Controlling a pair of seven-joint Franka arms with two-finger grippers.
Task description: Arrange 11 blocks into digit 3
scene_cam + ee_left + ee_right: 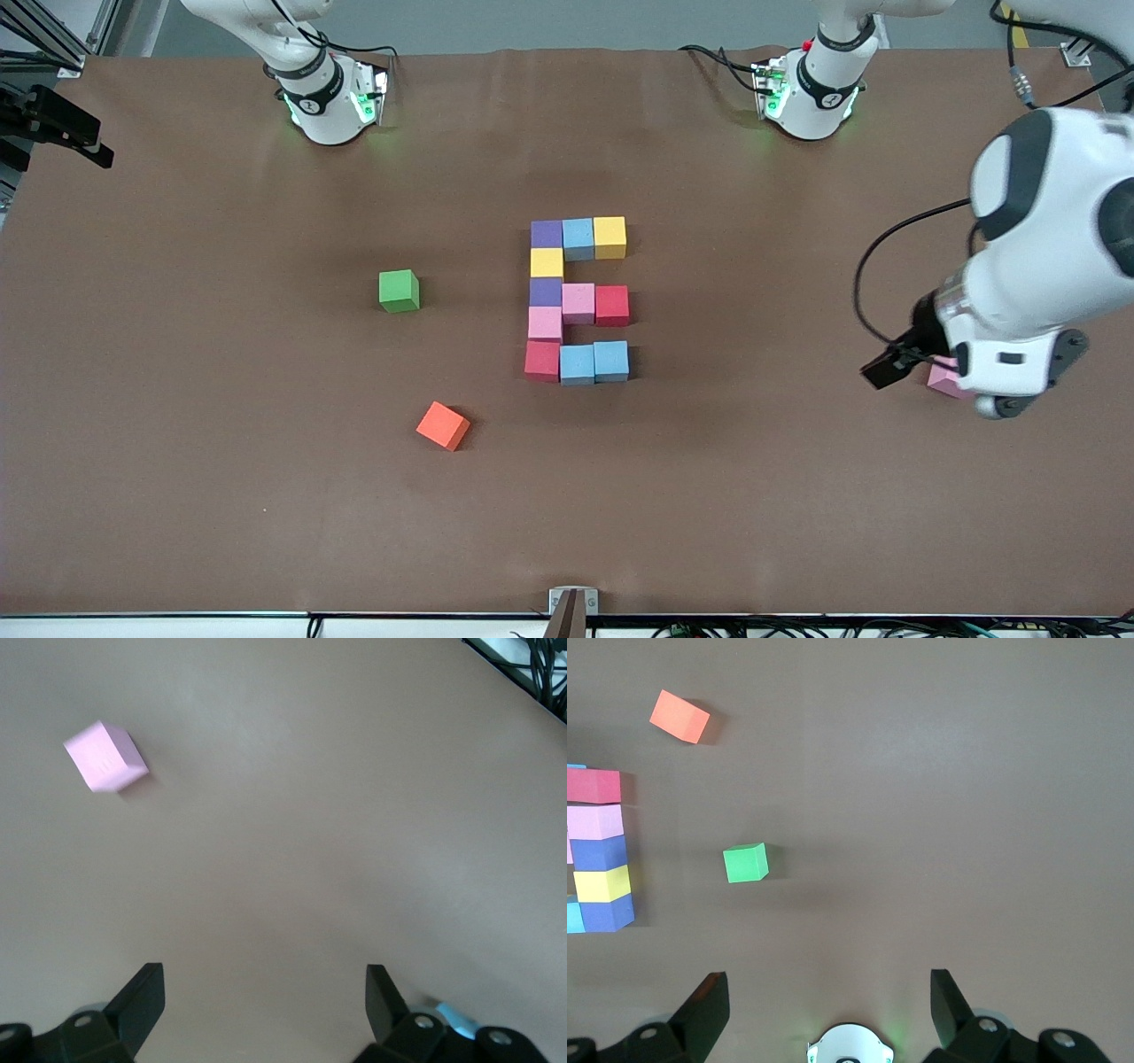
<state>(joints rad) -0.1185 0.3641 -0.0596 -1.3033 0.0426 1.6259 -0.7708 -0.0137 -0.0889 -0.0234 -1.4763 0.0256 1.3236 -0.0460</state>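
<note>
Hovering my left hand (264,1005) with fingers spread wide and empty above bare bench (221,514), I see a stray pink cube (105,756) lying just beside it at that arm's end. My right hand (829,1008) waits, equally wide, over the bench by its own base. The digit 3 (578,299) sits mid-bench, well apart from both, and looks complete to me; the green cube (399,291) and orange cube (443,425) lie loose. No readable writing anywhere.
</note>
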